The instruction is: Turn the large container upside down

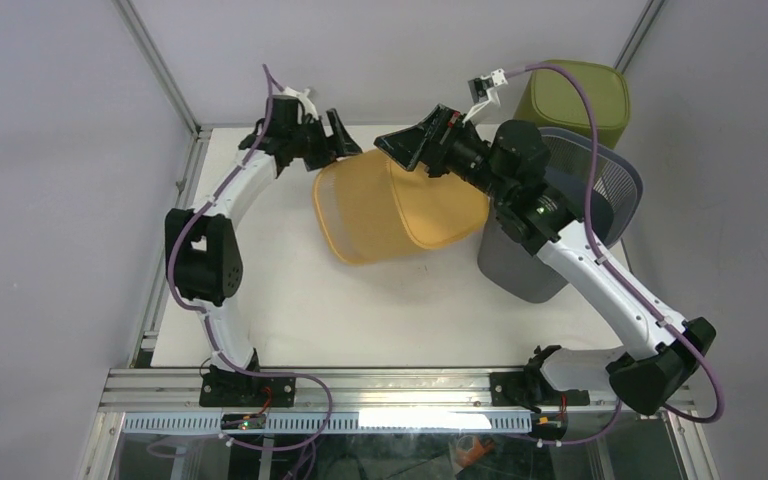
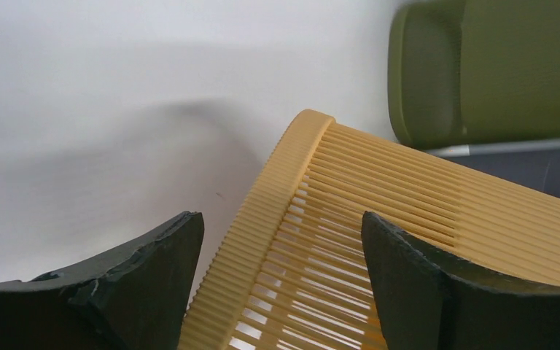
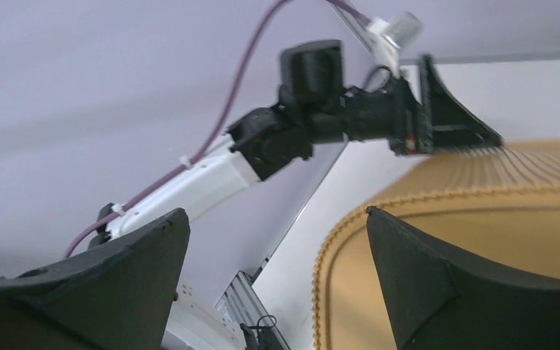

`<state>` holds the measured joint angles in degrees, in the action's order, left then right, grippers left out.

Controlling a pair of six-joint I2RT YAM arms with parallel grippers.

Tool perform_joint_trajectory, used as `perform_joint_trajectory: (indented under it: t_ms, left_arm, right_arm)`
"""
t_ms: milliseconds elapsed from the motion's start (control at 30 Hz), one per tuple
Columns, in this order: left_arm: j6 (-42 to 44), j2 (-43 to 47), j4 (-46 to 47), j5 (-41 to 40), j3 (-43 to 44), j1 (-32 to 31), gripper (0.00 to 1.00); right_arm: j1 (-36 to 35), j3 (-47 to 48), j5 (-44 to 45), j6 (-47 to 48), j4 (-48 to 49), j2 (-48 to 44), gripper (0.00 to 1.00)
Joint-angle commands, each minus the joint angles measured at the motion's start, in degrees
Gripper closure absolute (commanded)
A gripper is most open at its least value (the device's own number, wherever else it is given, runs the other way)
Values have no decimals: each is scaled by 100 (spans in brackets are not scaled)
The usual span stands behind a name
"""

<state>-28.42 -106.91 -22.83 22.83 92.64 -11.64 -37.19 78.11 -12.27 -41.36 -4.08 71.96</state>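
Observation:
The large yellow slatted container [image 1: 400, 210] lies tilted on its side in the middle of the white table. My left gripper [image 1: 332, 140] is open at its far left edge. In the left wrist view the jaws [image 2: 283, 226] stand wide apart, either side of the container's ribbed edge [image 2: 277, 204], without closing on it. My right gripper [image 1: 405, 150] is open just above the container's far side. In the right wrist view [image 3: 277, 219] one finger lies over the container's beaded rim [image 3: 350, 226], the other against the background wall and my left arm.
A grey mesh bin [image 1: 560, 200] stands at the right, under my right arm. An olive green bin [image 1: 575, 100] stands behind it at the back right, also in the left wrist view [image 2: 496, 73]. The left arm [image 3: 321, 124] shows in the right wrist view.

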Motion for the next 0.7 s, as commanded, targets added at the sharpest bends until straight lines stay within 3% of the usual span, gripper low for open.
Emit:
perform_joint_trajectory:
  t_ms: [0, 400, 667]
  left_arm:
    - [-265, -212, -160, 631, 295, -295, 18]
    - [568, -319, -257, -439, -123, -393, 6]
    - [860, -316, -376, -1654, 450, -441, 1]
  right_arm:
    - [-96, 264, -13, 246, 294, 137, 4]
    - [-101, 381, -53, 267, -121, 608, 4]
    - [-75, 1694, 578, 1254, -1789, 675, 4]
